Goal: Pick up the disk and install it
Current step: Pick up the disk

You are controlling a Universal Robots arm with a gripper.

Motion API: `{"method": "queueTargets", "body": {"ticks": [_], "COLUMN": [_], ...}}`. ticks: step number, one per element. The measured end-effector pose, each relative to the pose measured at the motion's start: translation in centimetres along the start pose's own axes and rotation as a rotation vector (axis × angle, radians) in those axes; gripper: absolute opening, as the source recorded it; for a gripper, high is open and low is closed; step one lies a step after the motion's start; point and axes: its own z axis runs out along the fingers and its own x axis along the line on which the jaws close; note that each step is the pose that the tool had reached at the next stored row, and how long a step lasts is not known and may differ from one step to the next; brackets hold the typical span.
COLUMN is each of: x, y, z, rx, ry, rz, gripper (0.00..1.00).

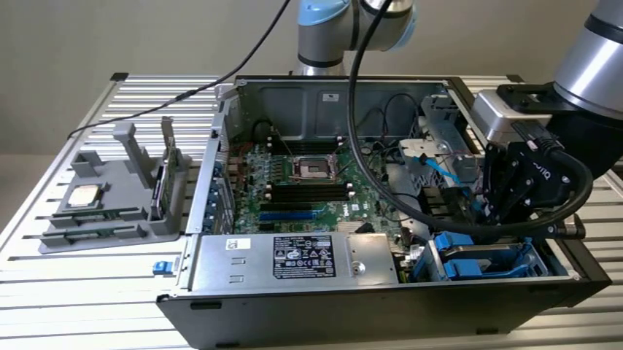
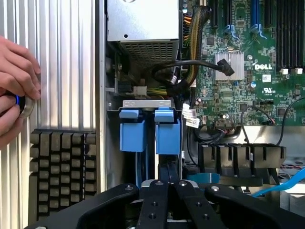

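Hand (image 2: 165, 174) drawn narrow just over the disk (image 1: 484, 262) in the drive bay (image 1: 545, 271); we judge it heavy, rigid and shock-sensitive, best gripped by the blue frame edges.

Your arm (image 1: 603, 51) is silver-grey tubing with a light-blue joint cap (image 1: 322, 12). A thick black cable (image 1: 355, 109) loops beside the matte black gripper (image 1: 489, 216), which bears white lettering and round screws.
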Motion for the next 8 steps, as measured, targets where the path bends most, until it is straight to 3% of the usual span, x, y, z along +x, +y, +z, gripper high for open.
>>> {"method": "queueTargets", "body": {"ticks": [8], "x": [-0.05], "y": [-0.09], "z": [0.11], "rx": [-0.0031], "ry": [0.0001], "rz": [0.000], "gripper": [0.11]}}
